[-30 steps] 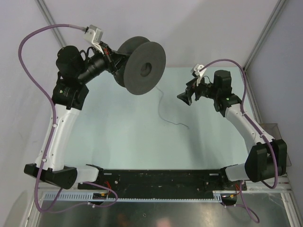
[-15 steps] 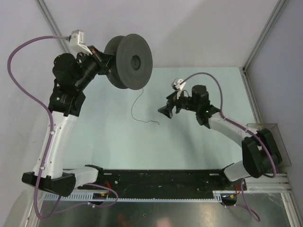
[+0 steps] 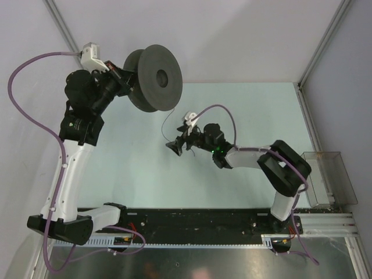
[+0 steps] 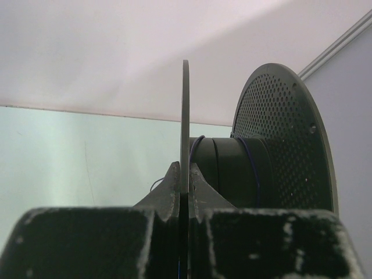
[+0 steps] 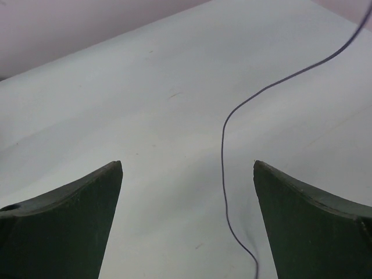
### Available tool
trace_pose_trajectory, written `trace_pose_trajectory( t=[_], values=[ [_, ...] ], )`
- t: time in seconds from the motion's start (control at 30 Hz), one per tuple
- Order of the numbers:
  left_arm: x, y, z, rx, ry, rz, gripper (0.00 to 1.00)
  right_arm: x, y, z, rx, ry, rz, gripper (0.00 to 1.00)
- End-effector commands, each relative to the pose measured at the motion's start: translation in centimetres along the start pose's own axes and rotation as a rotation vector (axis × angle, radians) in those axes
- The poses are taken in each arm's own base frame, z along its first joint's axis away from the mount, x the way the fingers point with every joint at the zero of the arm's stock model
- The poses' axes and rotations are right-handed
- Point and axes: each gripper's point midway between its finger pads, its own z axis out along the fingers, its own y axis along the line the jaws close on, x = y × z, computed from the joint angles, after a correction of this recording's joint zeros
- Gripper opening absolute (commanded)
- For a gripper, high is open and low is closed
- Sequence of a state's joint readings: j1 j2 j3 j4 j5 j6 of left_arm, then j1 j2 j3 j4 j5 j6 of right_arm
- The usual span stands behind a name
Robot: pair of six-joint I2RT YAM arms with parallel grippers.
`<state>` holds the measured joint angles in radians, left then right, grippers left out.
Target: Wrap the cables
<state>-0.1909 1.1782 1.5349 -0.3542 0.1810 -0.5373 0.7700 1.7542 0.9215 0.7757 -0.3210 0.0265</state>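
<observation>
Pale walls closed round a mint-green bench (image 3: 256, 110) in the overhead view, where the left gripper (image 3: 120, 78) held a dark grey spool (image 3: 160, 72) aloft near the far wall. A hair-thin cable (image 3: 164, 123) trailed from the spool's lower rim down towards the right gripper (image 3: 174, 146), which reached low across mid-bench. A clear box (image 3: 328, 177) stood at the right edge, well apart. Bare bench lay all round the strand, leaving free room to work.

From the left wrist camera, the fingers (image 4: 170, 189) were pinched tight on the near flange of the spool (image 4: 279, 145), with a few turns of cable (image 4: 194, 148) showing on the hub.

From the right wrist camera, the fingers (image 5: 70, 215) stood wide apart and held nothing. The cable (image 5: 223, 145) passed between them against the bench, nearer the right-hand one. The strand appeared light, limp, springy and apt to slip. It looked best pinched squarely across its run between the fingers, then fed under gentle tension.
</observation>
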Motion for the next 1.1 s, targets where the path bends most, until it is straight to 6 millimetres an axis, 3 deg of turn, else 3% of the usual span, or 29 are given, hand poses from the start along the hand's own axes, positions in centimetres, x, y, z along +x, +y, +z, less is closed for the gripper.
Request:
trace_pose_trajectory(
  t=[0.0,0.17,0.3,0.43,0.57,0.6,0.67,0.83,0.93,1.07],
  values=[
    [-4.2,-2.9,-2.0,0.081,-0.143,-0.026,0.0,-1.6,-0.5,2.7,0.056,-0.135,-0.054,0.99],
    [-3.7,-3.1,-2.2,0.099,-0.124,-0.038,0.0,0.8,-2.4,5.6,0.126,-0.137,-0.066,0.99],
    [-3.0,-2.9,-2.3,0.098,-0.107,-0.049,0.0,0.7,-3.6,8.2,0.148,-0.169,-0.073,0.94],
    [-2.7,-2.7,-2.3,0.092,-0.105,-0.056,0.0,1.0,-3.9,10.3,0.139,-0.185,-0.074,0.69],
    [-3.0,-1.7,-2.1,0.051,-0.126,-0.042,0.0,1.5,-2.7,10.5,0.064,-0.159,-0.081,0.2],
    [-3.1,-1.3,-1.9,0.031,-0.133,-0.039,0.0,1.6,-1.8,10.2,0.015,-0.146,-0.088,0.1],
    [-3.4,-0.1,-1.4,-0.024,-0.155,-0.029,0.0,0.7,0.4,8.8,-0.072,-0.134,-0.104,0.03],
    [-3.7,4.1,0.6,-0.208,-0.2,0.006,0.0,-0.6,5.3,2.7,-0.237,-0.063,-0.144,0.0],
    [-3.3,6.2,2.1,-0.289,-0.198,0.022,0.0,0.1,7.3,-1.8,-0.325,0.051,-0.17,0.0],
    [-0.6,7.6,4.3,-0.336,-0.128,0.093,0.0,-1.8,9.0,-6.2,-0.393,0.109,-0.268,0.0]
  ],
)
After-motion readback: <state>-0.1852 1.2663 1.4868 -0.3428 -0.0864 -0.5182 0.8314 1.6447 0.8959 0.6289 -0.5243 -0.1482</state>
